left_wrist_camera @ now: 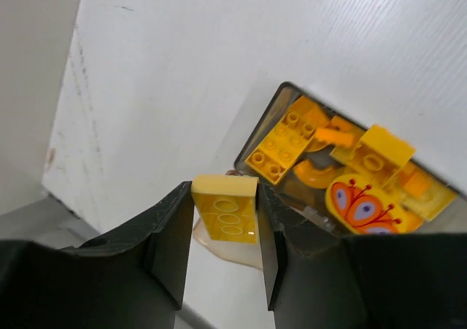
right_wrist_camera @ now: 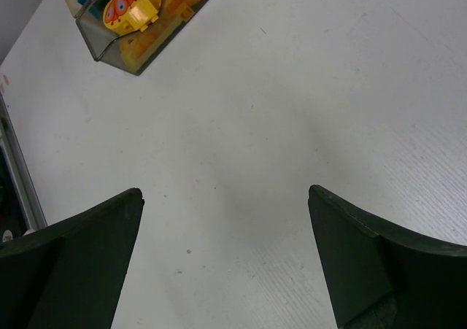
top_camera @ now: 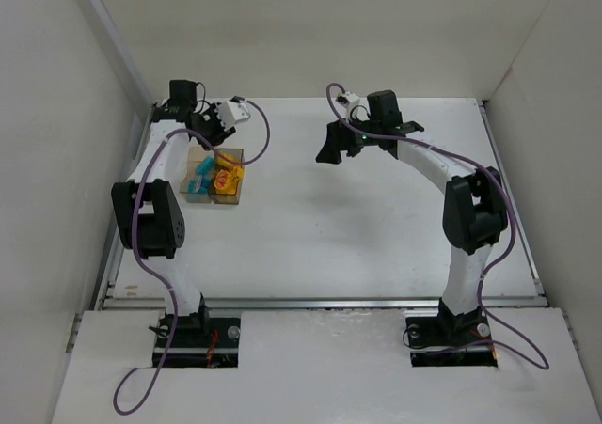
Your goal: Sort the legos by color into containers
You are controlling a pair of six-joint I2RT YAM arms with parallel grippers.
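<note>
My left gripper (left_wrist_camera: 225,198) is shut on a yellow brick (left_wrist_camera: 228,214), hollow underside facing the camera, held above the far edge of the containers (left_wrist_camera: 246,148). The compartment beside it holds several yellow and orange legos (left_wrist_camera: 292,141), among them a rounded yellow piece with a butterfly print (left_wrist_camera: 361,205). From above, the left gripper (top_camera: 209,142) hovers at the far side of the two joined containers (top_camera: 235,198). One holds cyan legos (top_camera: 196,181), the other yellow and orange ones (top_camera: 228,176). My right gripper (right_wrist_camera: 226,198) stands wide open over bare table, nothing between its fingers.
The right gripper (top_camera: 339,149) hangs over the far middle of the table, well to the right of the containers (right_wrist_camera: 117,52). White walls close in the table on the left, back and right. A metal rail (top_camera: 320,302) runs along the near edge.
</note>
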